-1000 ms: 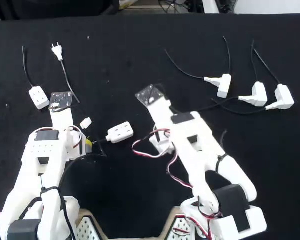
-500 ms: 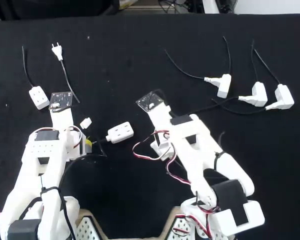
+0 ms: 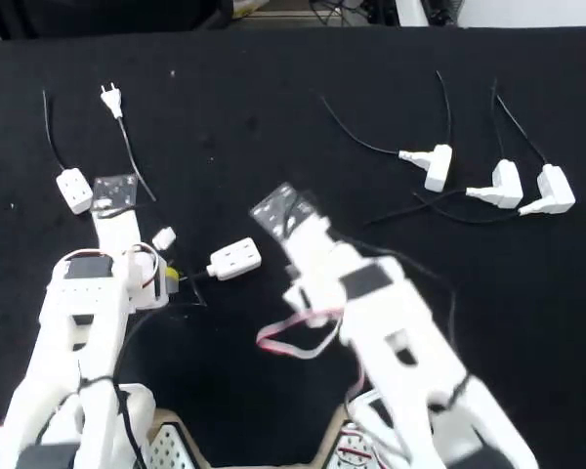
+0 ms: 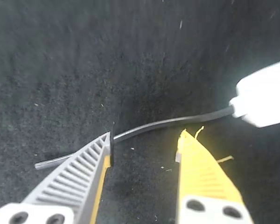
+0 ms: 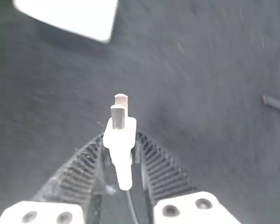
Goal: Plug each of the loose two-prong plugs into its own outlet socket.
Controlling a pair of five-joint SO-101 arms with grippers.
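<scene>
Black cloth (image 3: 273, 88) carries everything. Right gripper (image 5: 121, 137) is clamped on a two-prong plug (image 5: 119, 128), prongs forward, near centre, at four o'clock of a white socket (image 3: 234, 258); a skewed approach could shove that unheld socket away. Left gripper (image 4: 144, 135) gapes, empty, astride a black cord (image 4: 168, 122). Count: two free sockets, two unplugged plugs, three corded white pieces (image 3: 503, 184) at two o'clock.

loose plug (image 3: 110, 98): far left, behind left socket (image 3: 74, 189)
held plug (image 5: 119, 140): in right gripper (image 5: 120, 137), just right of centre socket (image 3: 234, 259)
plugged sockets (image 3: 506, 183): far right, in a row
</scene>
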